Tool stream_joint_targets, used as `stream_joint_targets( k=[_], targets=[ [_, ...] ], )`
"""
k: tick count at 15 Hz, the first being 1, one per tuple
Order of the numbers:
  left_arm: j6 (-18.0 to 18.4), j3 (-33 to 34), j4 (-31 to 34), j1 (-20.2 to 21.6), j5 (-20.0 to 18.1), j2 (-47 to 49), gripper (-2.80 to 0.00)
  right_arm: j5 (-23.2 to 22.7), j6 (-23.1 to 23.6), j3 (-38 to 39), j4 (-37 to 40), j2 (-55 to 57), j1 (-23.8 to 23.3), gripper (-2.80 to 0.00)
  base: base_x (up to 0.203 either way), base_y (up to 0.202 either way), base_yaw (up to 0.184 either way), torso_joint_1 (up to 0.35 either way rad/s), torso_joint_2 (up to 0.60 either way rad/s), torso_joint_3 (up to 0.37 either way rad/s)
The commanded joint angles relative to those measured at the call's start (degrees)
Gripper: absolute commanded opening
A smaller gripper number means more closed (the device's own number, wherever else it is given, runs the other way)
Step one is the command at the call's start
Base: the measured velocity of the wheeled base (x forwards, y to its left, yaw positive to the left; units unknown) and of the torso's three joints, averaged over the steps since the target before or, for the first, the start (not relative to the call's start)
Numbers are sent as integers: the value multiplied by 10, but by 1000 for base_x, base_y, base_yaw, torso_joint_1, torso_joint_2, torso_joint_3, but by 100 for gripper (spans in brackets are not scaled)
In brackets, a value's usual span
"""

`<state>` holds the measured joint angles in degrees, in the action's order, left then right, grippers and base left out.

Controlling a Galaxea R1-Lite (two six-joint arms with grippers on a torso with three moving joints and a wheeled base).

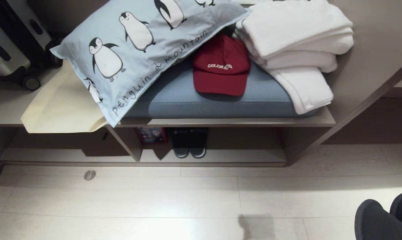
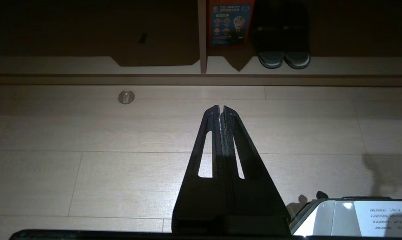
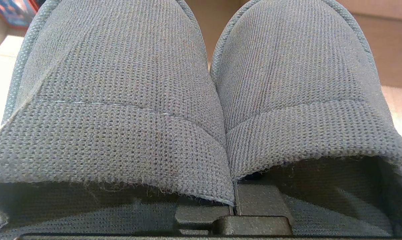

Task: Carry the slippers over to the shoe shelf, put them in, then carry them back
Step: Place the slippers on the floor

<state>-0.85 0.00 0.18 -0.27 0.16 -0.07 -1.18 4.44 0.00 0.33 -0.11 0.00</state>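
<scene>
The slippers (image 3: 121, 100), a soft dark grey fabric pair, fill the right wrist view side by side. My right gripper (image 3: 233, 196) is shut on their two inner edges, pinched together between its fingers. In the head view their rounded ends (image 1: 384, 220) show at the bottom right corner, above the floor. The shoe shelf (image 1: 204, 156), a low pale wood cubby with a base board and a divider (image 1: 131, 146), lies ahead under the bench. My left gripper (image 2: 221, 108) is shut and empty, pointing at the floor before the shelf.
Another dark pair with a light sole edge (image 1: 189, 144) stands in the shelf's right compartment beside a red and blue box (image 1: 151, 135). A round metal stop (image 1: 90, 175) sits on the floor. A penguin pillow (image 1: 137, 43), red cap (image 1: 221, 66) and white towels (image 1: 297, 43) lie on the bench above.
</scene>
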Motion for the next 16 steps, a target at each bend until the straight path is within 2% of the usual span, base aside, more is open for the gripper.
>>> stream_joint_targets(
  k=[1,16],
  targets=[
    [0,1,0,0,0,1,-280,0,0,1,0,-1,0,-280,0,0,0,5,2,198],
    [0,1,0,0,0,1,-280,-1,0,1,0,0,1,-280,0,0,0,1,2,199]
  ],
)
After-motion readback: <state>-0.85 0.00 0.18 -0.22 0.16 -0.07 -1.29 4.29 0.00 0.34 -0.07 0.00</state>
